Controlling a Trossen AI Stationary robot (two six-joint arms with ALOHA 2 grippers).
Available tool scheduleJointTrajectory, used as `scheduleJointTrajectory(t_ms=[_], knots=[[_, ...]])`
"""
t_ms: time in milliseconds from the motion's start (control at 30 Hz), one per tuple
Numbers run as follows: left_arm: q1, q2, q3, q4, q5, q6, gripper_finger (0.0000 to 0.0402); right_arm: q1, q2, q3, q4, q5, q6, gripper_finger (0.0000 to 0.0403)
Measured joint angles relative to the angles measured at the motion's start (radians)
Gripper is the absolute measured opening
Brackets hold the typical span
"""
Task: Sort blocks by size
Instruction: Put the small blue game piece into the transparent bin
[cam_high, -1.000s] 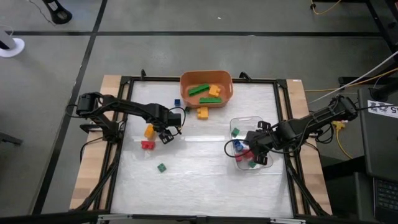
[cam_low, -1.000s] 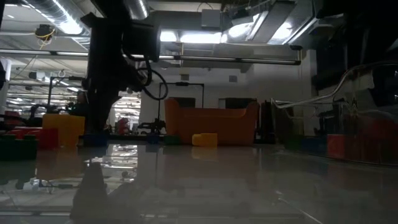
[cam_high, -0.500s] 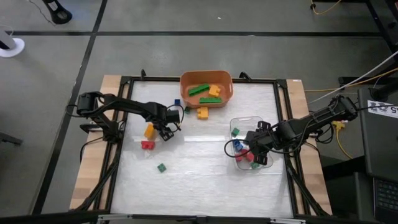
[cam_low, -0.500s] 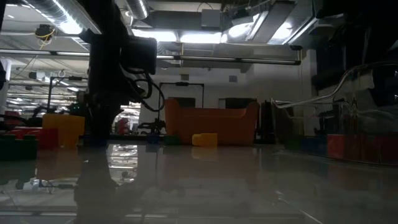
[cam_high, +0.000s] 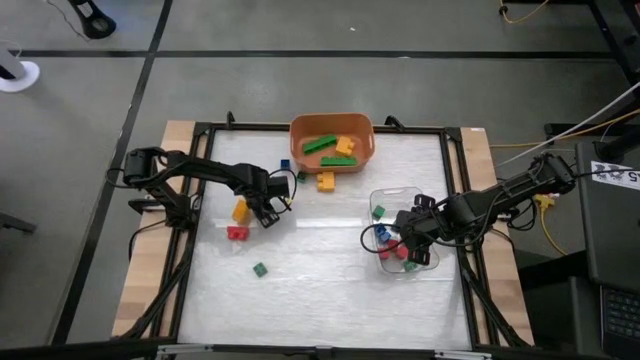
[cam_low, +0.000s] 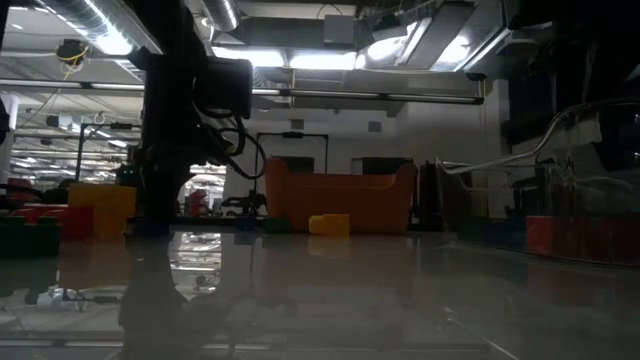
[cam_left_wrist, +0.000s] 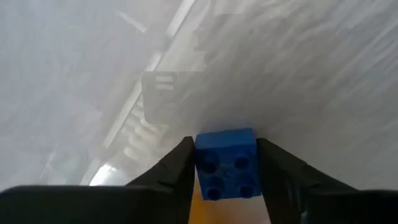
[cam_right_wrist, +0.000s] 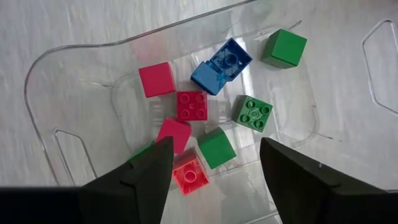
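My left pincer (cam_left_wrist: 227, 163) is clenched on a small blue block (cam_left_wrist: 227, 163), low over the worktop (cam_high: 320, 270). A yellow-orange block (cam_high: 239, 210) and a red block (cam_high: 237, 233) lie just beside it; the orange bin (cam_high: 331, 143) is farther off. My right pincer (cam_right_wrist: 214, 160) hangs spread apart over the clear tray (cam_right_wrist: 62, 56) of small red, green and blue blocks (cam_right_wrist: 205, 112).

Two dark, jointed arms — black from base to fingertip

The left arm (cam_high: 200, 175) and right arm (cam_high: 505, 195) are slim black linkages with blocky joints and thin black cables looping alongside; each wrist ends in two dark, matte, wedge-shaped fingers (cam_left_wrist: 171, 174) — tapered.
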Motion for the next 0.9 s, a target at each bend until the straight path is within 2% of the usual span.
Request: scheduleJointTrajectory(t_ms=[67,200,467,700,900], knots=[[0.000,0.000,0.000,0.008,0.000,-0.001,0.0116,0.000,0.000,0.000,0.000,0.000,0.000,0.0239],[-0.003,0.000,0.000,0.088,0.004,-0.001,0.0115,0.000,0.000,0.000,0.000,0.000,0.000,0.0239],[-0.003,0.000,-0.001,0.370,0.203,-0.003,0.0120,0.000,0.000,0.000,0.000,0.000,0.000,0.0239],[-0.020,0.000,-0.001,0.728,0.355,-0.054,0.0118,0.000,0.000,0.000,0.001,0.013,-0.001,0.0239],[-0.084,0.000,-0.001,1.146,0.349,-0.043,0.0120,0.000,0.000,0.000,0.001,0.029,-0.042,0.0239]])
